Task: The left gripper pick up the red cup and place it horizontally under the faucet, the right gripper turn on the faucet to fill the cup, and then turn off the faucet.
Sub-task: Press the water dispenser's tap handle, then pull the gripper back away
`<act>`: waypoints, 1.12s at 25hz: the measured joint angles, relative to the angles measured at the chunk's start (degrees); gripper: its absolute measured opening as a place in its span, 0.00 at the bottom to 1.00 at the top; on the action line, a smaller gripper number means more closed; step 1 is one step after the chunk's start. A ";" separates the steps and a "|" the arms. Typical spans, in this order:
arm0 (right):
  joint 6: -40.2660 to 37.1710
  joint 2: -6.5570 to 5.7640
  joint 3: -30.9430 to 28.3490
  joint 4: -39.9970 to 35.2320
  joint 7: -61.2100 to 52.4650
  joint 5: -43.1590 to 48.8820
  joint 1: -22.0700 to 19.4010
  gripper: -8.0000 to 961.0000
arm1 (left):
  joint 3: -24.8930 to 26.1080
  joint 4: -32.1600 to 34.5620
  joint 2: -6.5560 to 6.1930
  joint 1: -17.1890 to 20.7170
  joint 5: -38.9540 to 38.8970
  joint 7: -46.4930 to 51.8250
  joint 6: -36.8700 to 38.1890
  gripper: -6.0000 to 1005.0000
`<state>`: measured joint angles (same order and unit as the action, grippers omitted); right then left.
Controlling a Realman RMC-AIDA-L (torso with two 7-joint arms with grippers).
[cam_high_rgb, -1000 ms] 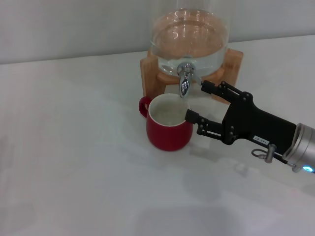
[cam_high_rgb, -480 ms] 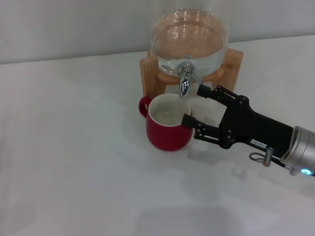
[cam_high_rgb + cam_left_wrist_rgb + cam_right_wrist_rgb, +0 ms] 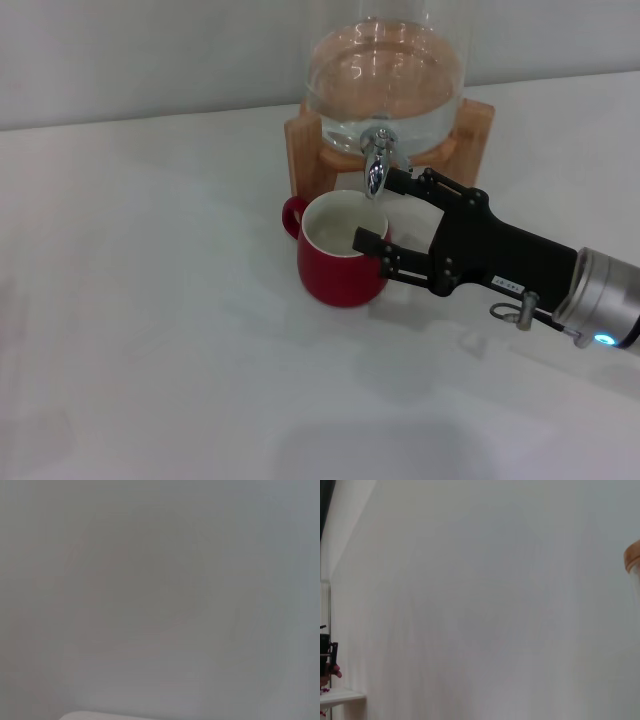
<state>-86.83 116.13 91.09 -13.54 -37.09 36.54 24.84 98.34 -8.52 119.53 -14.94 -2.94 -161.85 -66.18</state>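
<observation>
- Head view: right gripper point(image 3: 378, 210) reaches in from the right, fingers spread wide, holding nothing. Far fingertip sits just beside the faucet point(image 3: 376, 166) spout on its right; whether it touches, cannot tell. Near fingertip overlaps the cup rim on the right side.
- Head view: red cup point(image 3: 340, 252) stands upright on the white table point(image 3: 150, 300), directly below the faucet spout, handle pointing to the robot's left. White inside visible; water level cannot be told.
- Head view: faucet is chrome, spout pointing down, mounted at the front of a clear glass dispenser point(image 3: 385, 85) with water in it, which sits in a wooden stand point(image 3: 300, 140) at the back of the table.
- Head view: right arm's silver-white wrist point(image 3: 605, 300) with a blue light is at the right edge; a small metal loop hangs under the black gripper body.
- Head view: left gripper is not in view.
- Left wrist view: only a plain grey-white blurred surface; no gripper, cup or faucet visible. Left claw's state cannot be seen here.
- Right wrist view: mostly blank pale wall; a sliver of the wooden stand point(image 3: 633, 555) at one edge, some small dark unclear objects at the opposite edge. The arm's own fingers do not show.
</observation>
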 joint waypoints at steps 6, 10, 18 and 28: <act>1.28 0.10 -0.19 -0.04 0.13 -0.05 0.49 0.88 | 0.00 0.00 0.00 0.00 0.05 0.03 0.00 0.87; 1.40 0.09 -0.37 -0.37 0.22 -0.07 0.56 0.88 | 0.00 0.00 0.00 -0.02 0.05 0.04 0.00 0.87; 1.98 -0.02 -0.66 -0.53 0.35 -0.19 0.57 0.88 | 0.00 0.00 0.00 -0.16 0.04 0.04 -0.01 0.87; 2.90 -0.21 -0.66 -1.49 0.42 -0.23 0.41 0.88 | 0.00 0.00 -0.07 -0.43 0.04 0.04 -0.01 0.87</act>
<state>-83.93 115.92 90.43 -15.03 -36.67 36.31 25.25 98.35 -8.53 119.46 -15.37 -2.90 -161.80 -66.18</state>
